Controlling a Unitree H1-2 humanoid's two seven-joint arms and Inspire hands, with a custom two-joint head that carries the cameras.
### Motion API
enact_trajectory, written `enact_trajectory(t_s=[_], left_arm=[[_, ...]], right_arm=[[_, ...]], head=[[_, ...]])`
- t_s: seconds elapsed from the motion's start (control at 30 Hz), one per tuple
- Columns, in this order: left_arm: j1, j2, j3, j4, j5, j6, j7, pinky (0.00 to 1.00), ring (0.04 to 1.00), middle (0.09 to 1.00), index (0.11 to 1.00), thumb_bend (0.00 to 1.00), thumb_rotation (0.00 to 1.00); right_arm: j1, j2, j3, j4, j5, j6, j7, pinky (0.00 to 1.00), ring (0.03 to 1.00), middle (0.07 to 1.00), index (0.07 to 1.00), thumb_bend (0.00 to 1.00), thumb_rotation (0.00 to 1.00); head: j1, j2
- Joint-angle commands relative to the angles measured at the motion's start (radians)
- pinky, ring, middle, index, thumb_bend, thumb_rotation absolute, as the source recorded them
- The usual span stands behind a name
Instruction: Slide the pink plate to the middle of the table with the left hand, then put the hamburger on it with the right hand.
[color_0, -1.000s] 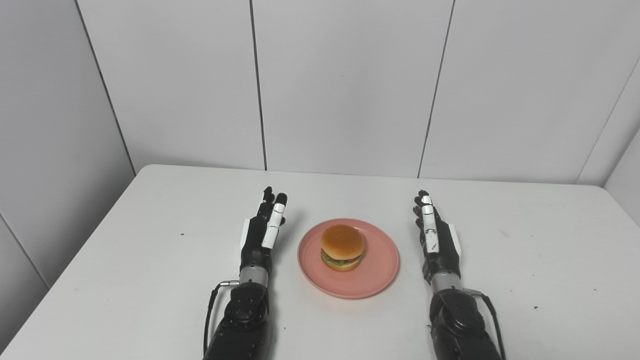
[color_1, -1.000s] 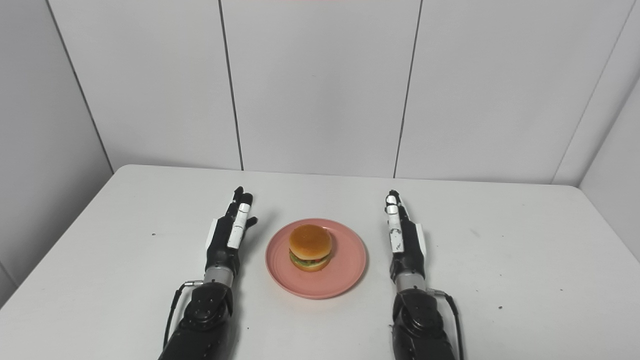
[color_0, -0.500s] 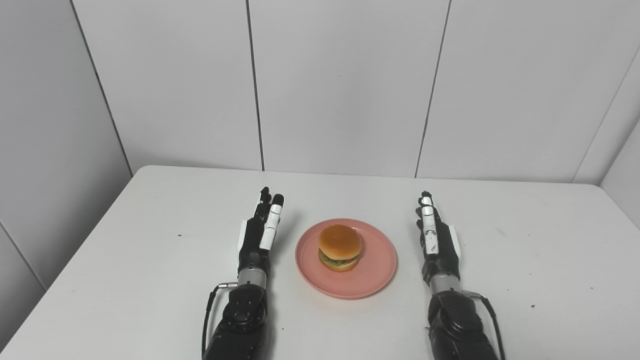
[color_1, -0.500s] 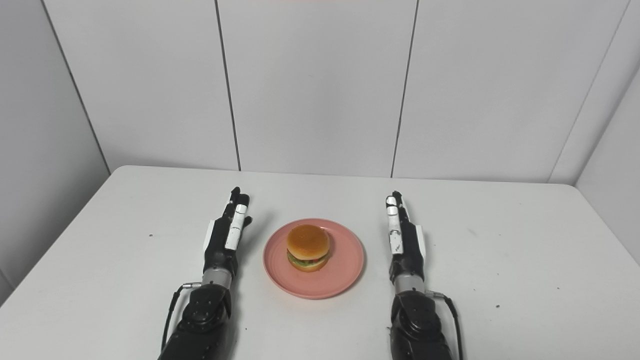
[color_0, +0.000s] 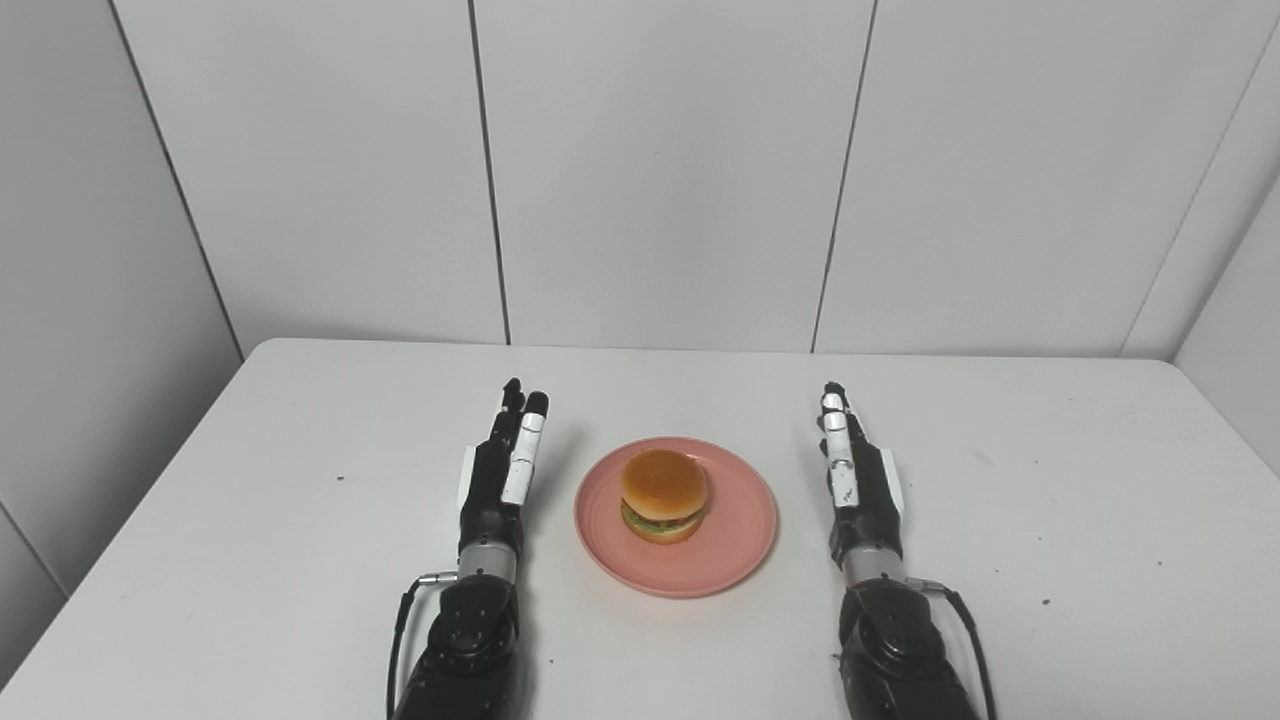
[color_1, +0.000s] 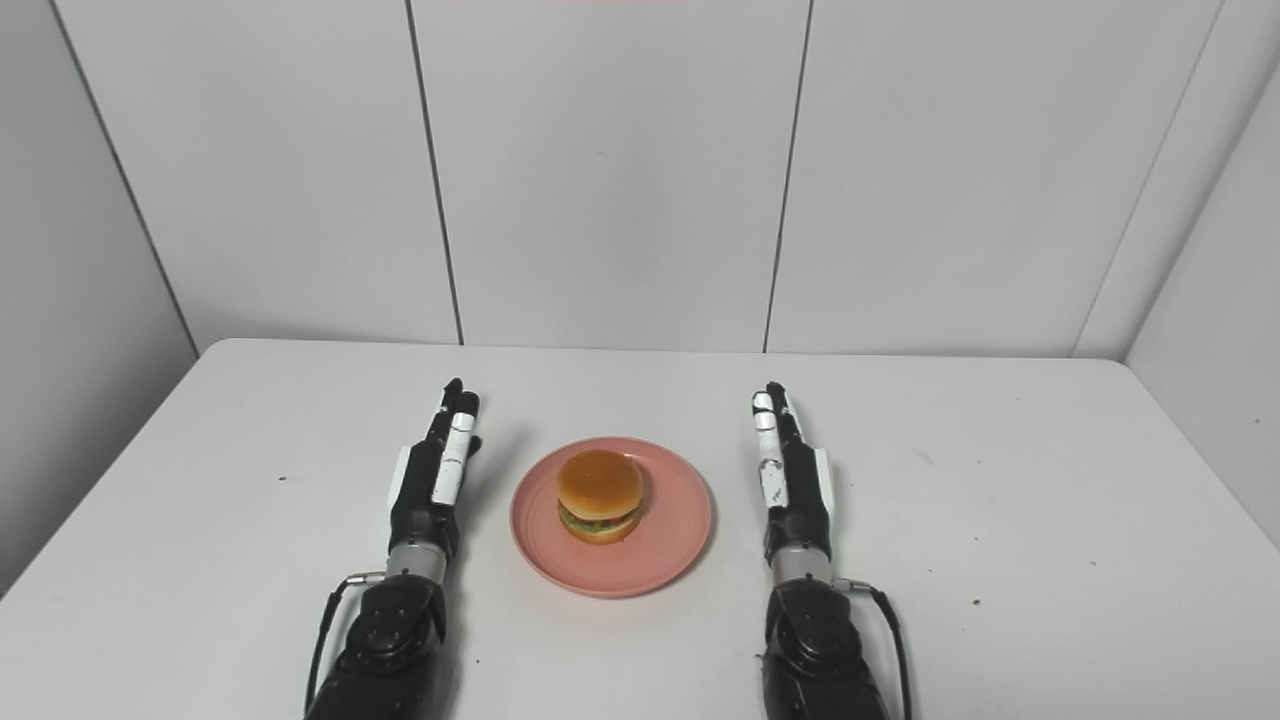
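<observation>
The pink plate (color_0: 740, 545) lies near the middle of the white table, and the hamburger (color_0: 664, 495) sits on it, slightly left of the plate's centre. My left hand (color_0: 497, 478) rests on its side on the table just left of the plate, fingers stretched forward, open and holding nothing. On the other side, my right hand (color_0: 857, 484) lies a short gap from the plate's right rim, also open with straight fingers. Neither hand touches the plate or the burger.
The white table (color_0: 1050, 520) reaches back to a grey panelled wall (color_0: 660, 170). Its left edge runs diagonally at the picture's left side. A few small dark specks mark the tabletop.
The whole picture has shifted a little left, so the camera has moved. Hands, plate and hamburger keep their places relative to each other.
</observation>
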Motion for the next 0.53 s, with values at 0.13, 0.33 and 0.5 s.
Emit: enact_trajectory(t_s=[0.13,0.33,0.5], left_arm=[[-0.012,0.024,0.005,-0.014,-0.036,-0.002,-0.05,1.0,1.0,1.0,0.974,0.84,0.9],[-0.016,0.03,0.002,-0.005,-0.03,-0.007,-0.052,0.99,1.0,1.0,0.961,0.83,0.9],[-0.014,0.029,0.0,-0.013,-0.025,-0.001,-0.047,1.0,1.0,1.0,0.962,0.82,0.9]], right_arm=[[-0.002,0.011,0.012,0.024,-0.016,0.066,-0.02,0.99,0.954,0.951,0.939,0.78,1.0],[0.0,0.013,0.013,0.022,-0.017,0.072,-0.017,1.0,0.96,0.955,0.94,0.79,1.0],[0.006,0.015,0.007,0.011,-0.007,0.079,-0.013,0.99,0.962,0.957,0.94,0.79,1.0]], head=[[-0.015,0.013],[-0.022,0.014],[-0.018,0.015]])
